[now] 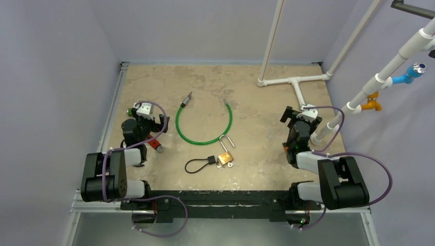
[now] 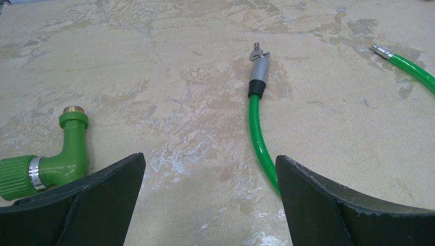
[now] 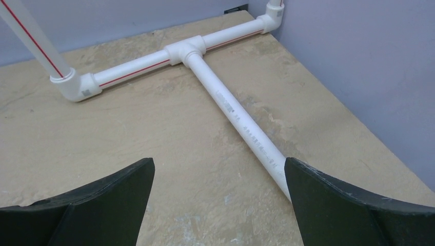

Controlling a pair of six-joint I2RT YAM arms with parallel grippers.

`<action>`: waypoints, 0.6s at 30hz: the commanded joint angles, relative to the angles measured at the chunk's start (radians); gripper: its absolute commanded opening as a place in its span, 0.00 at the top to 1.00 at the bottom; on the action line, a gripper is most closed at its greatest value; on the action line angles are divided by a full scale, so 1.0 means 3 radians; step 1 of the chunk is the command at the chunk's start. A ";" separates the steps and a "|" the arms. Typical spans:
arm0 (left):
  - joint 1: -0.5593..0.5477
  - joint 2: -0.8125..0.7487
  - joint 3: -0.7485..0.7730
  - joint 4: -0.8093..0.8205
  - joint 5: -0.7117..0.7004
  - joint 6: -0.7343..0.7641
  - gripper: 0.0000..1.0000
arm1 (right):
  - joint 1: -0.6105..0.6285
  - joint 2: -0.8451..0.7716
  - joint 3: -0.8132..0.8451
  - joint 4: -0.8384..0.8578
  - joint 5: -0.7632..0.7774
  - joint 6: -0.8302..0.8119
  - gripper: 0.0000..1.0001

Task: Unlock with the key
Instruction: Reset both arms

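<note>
Only overhead do we see the brass padlock (image 1: 225, 158). Our left gripper (image 2: 209, 171) faces a green cable (image 2: 255, 128), our right gripper (image 3: 219, 171) a white pipe (image 3: 241, 123), both spread wide and empty. The pipe's print is unreadable.

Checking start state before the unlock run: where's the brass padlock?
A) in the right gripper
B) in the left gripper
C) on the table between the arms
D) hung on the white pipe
C: the top view shows the brass padlock lying on the table beside the green cable; the left gripper and right gripper are open and empty.
</note>
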State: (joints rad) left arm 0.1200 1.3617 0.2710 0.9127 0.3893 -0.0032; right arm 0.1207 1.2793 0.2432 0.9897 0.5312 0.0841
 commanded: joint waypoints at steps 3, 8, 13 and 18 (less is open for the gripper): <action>-0.0009 0.0004 0.0068 0.0228 0.0042 0.0041 0.00 | -0.0092 0.0085 -0.0112 0.0683 -0.0218 0.0253 0.01; -0.0006 0.0002 0.0066 0.0225 0.0042 0.0041 0.00 | -0.0087 0.0558 0.0384 0.0190 -0.0673 -0.0096 0.01; -0.0006 0.0007 0.0071 0.0220 0.0041 0.0041 0.00 | -0.0042 0.0768 0.0715 -0.0124 -0.0864 -0.0120 0.01; -0.0006 0.0004 0.0067 0.0222 0.0042 0.0039 0.00 | -0.0095 0.1415 0.1895 -0.1925 -0.0580 -0.0043 0.01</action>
State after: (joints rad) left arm 0.1200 1.3617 0.2710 0.9127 0.3897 -0.0029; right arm 0.1013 1.5562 0.5331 0.8406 0.3237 0.0731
